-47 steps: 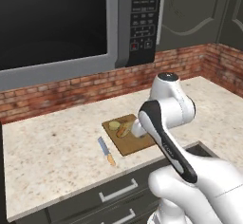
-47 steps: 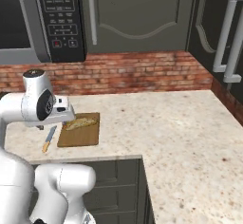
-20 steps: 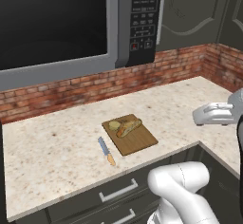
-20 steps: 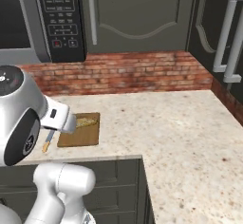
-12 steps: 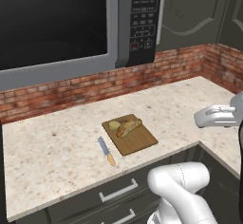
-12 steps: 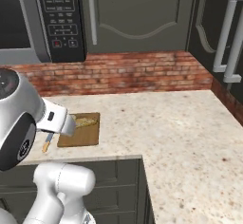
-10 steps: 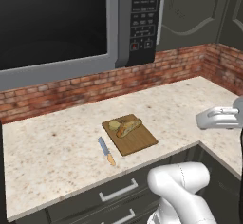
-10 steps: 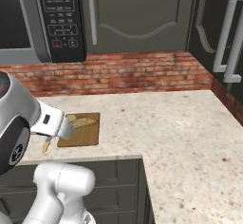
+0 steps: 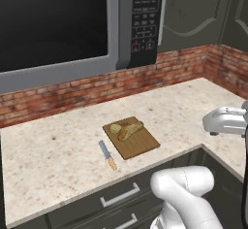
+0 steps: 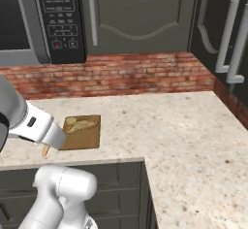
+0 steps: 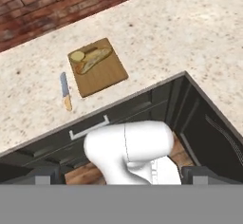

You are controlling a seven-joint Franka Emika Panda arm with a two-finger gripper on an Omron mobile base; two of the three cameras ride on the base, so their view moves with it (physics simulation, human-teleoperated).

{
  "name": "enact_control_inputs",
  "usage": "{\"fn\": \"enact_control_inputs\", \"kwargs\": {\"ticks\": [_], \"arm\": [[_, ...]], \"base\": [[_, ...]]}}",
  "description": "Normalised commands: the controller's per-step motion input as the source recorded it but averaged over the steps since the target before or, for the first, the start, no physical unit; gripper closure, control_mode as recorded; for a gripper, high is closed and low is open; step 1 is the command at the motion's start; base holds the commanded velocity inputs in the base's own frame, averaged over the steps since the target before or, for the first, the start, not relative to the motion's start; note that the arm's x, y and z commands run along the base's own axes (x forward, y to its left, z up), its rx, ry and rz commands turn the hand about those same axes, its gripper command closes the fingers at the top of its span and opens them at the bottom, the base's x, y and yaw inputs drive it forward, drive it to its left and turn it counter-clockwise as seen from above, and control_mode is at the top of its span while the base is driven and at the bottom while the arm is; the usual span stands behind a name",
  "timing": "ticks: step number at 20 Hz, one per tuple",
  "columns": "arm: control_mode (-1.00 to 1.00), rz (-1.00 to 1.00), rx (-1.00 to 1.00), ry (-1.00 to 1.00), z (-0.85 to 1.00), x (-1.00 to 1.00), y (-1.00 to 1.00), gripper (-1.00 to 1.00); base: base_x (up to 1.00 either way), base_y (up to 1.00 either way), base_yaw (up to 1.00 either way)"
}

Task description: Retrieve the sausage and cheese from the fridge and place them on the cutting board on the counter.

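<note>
The brown cutting board (image 9: 138, 144) (image 10: 87, 137) (image 11: 105, 73) lies on the beige speckled counter (image 9: 58, 155). On it sit the yellowish cheese lump (image 9: 115, 128) (image 11: 77, 56) and a longer tan-orange roll (image 9: 130, 130) (image 11: 95, 58). I cannot make out the sausage apart from the roll. My gripper (image 11: 121, 175) hangs high above the counter's front edge, well back from the board. It is open, its dark fingertips (image 11: 47, 174) wide apart with nothing between them. White arm links cross the edges of both base views (image 9: 226, 121) (image 10: 36, 124).
A blue-bladed knife with an orange handle (image 9: 107, 154) (image 11: 65, 92) lies left of the board. A microwave (image 9: 72, 24) and a brick backsplash (image 10: 126, 73) run behind. Dark drawers with silver handles (image 9: 118, 195) sit below. Tall dark doors with long silver handles (image 10: 227, 34) stand far right.
The arm has swung off the board towards the right and pulled back and up; over the last second its links drift a little further. Board, food and knife stay put.
</note>
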Motion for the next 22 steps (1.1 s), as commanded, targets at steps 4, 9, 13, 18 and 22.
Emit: {"fn": "enact_control_inputs", "kwargs": {"ticks": [4,9,13,18,22], "arm": [[1.0,0.0,0.0,0.0,0.0,0.0,0.0,-1.0],[1.0,0.0,0.0,0.0,0.0,0.0,0.0,-1.0],[1.0,0.0,0.0,0.0,0.0,0.0,0.0,-1.0],[1.0,0.0,0.0,0.0,0.0,0.0,0.0,-1.0],[1.0,0.0,0.0,0.0,0.0,0.0,0.0,-1.0]], "base": [[-0.54,0.05,0.0],[-0.94,0.09,0.05],[-0.46,0.01,0.22],[-0.69,-0.02,0.56],[-0.87,0.28,0.57]]}}
